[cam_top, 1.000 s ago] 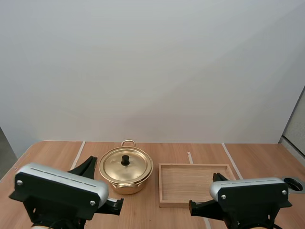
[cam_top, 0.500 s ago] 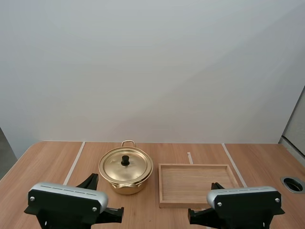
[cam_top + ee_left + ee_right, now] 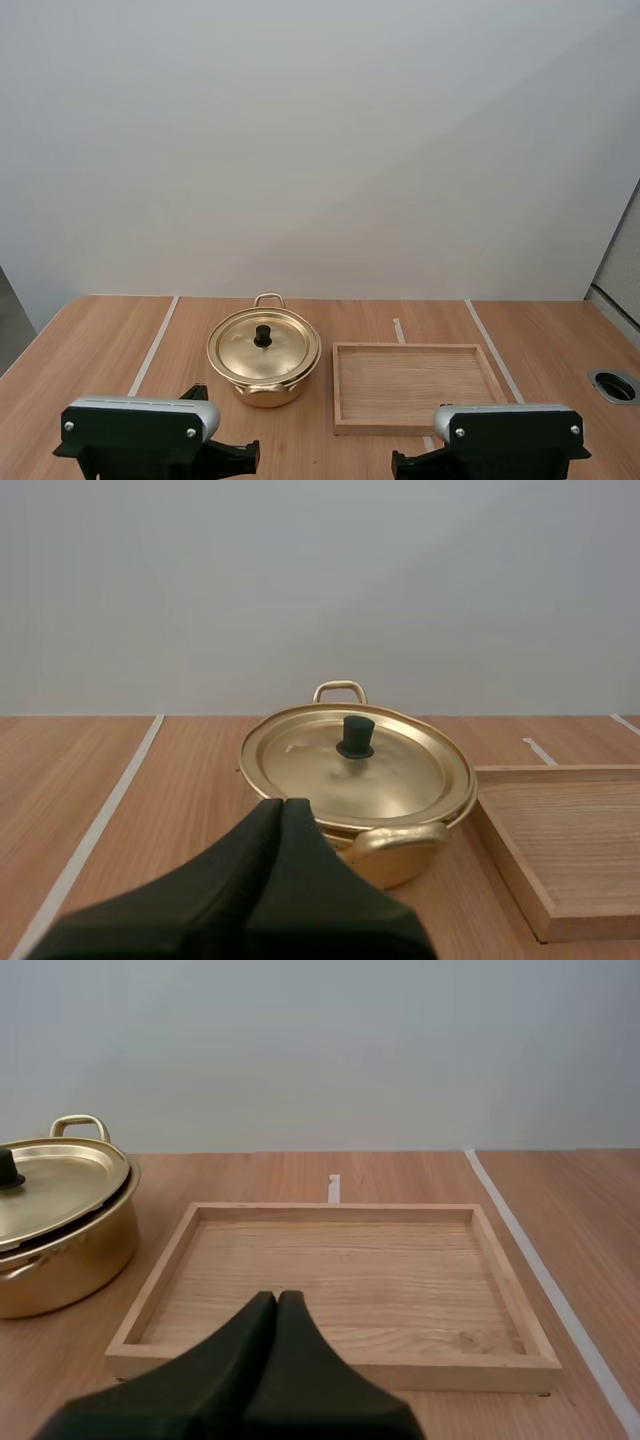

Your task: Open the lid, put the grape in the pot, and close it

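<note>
A gold pot (image 3: 264,365) stands on the table with its lid (image 3: 262,346) on, a black knob (image 3: 263,336) at the lid's centre. In the left wrist view the pot (image 3: 375,835) sits just beyond my left gripper (image 3: 282,806), whose fingers lie together as one dark wedge, shut on nothing. My right gripper (image 3: 277,1300) is likewise shut and empty, in front of the wooden tray (image 3: 335,1345), with the pot (image 3: 60,1245) off to its side. In the high view both arms sit low at the near edge.
The wooden tray (image 3: 415,424) lies right of the pot and holds nothing. White tape lines (image 3: 152,345) run across the table. A round grommet hole (image 3: 615,384) sits at the table's far right.
Both arms have sunk lower and back toward the near edge in the high view. The pot and the tray have not moved.
</note>
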`<action>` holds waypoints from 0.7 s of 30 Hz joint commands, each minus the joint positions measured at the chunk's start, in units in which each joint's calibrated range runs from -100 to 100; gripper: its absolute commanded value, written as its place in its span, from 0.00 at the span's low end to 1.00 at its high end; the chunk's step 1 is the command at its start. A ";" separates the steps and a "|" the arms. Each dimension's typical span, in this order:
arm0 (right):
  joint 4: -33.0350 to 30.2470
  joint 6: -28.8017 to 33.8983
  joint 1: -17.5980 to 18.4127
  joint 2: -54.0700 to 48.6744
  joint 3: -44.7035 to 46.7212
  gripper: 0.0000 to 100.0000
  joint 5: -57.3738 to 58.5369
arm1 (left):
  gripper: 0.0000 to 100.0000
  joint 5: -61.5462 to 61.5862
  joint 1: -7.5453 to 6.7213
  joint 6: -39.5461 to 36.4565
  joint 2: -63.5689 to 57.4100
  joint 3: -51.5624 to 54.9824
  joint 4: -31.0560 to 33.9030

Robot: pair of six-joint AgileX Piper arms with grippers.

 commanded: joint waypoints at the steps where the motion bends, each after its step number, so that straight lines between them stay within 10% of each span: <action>1: -0.24 0.92 -0.29 -0.36 0.00 0.00 0.04 | 0.00 1.65 0.22 -2.37 -0.16 0.08 1.95; 21: -0.70 0.92 -0.29 -0.36 0.00 0.00 1.53 | 0.00 2.20 0.30 -2.49 -0.16 0.08 1.95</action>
